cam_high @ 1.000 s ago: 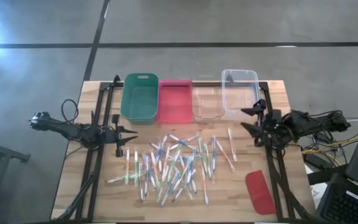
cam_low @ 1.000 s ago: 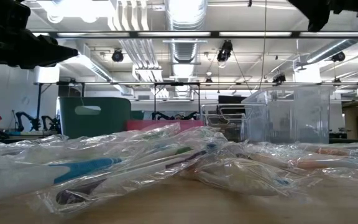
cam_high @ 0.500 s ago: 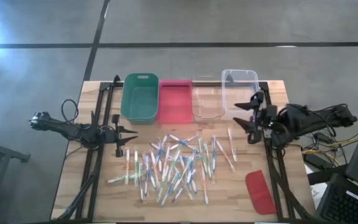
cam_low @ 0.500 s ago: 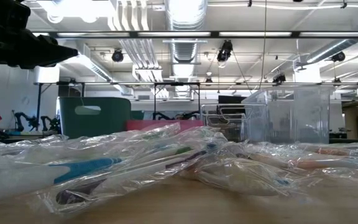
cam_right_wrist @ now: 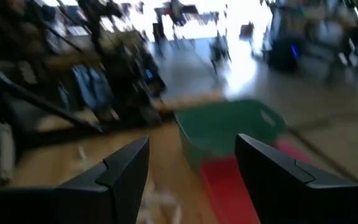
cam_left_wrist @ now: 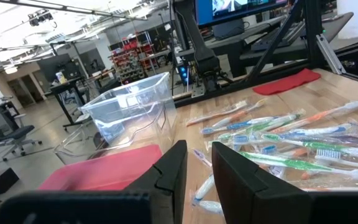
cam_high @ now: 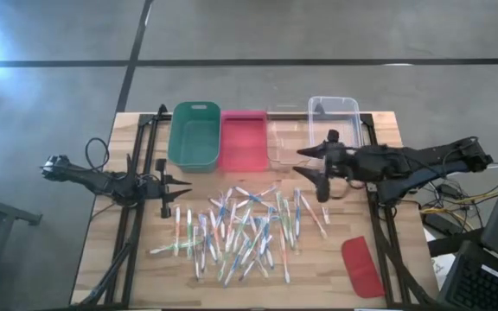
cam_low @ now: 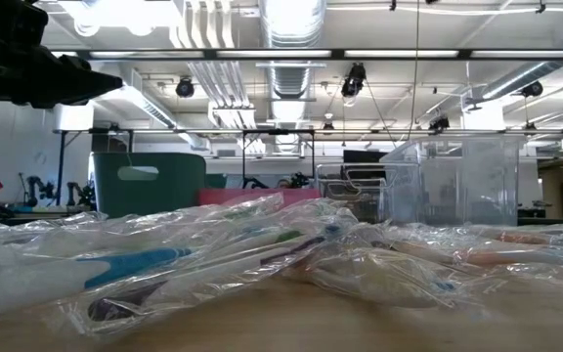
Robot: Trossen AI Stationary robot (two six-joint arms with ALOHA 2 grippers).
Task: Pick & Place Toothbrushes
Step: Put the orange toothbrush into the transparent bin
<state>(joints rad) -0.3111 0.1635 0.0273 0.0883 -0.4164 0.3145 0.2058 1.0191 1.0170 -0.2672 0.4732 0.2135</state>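
Right gripper (cam_high: 312,173) is spread wide and empty, right of center above the toothbrushes (cam_high: 240,229), ready to grab one. Left gripper (cam_high: 169,192) waits, nearly closed, empty.

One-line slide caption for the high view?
Open right gripper above scattered plastic-wrapped toothbrushes; left gripper at pile's edge.

toothbrushes: thin pale plastic sticks (cam_high: 245,230) with green, blue, pink-orange and white accents, in clear wrappers, mid-table
far-left bin: deep green plastic tub (cam_high: 194,136)
next bin to the right: flat red plastic tray (cam_high: 243,140)
far-right bins: two clear plastic boxes (cam_high: 334,130)
near-right cloth: flat red oblong (cam_high: 361,266)
table: pale wooden planks (cam_high: 111,250), black rails
arms: dark
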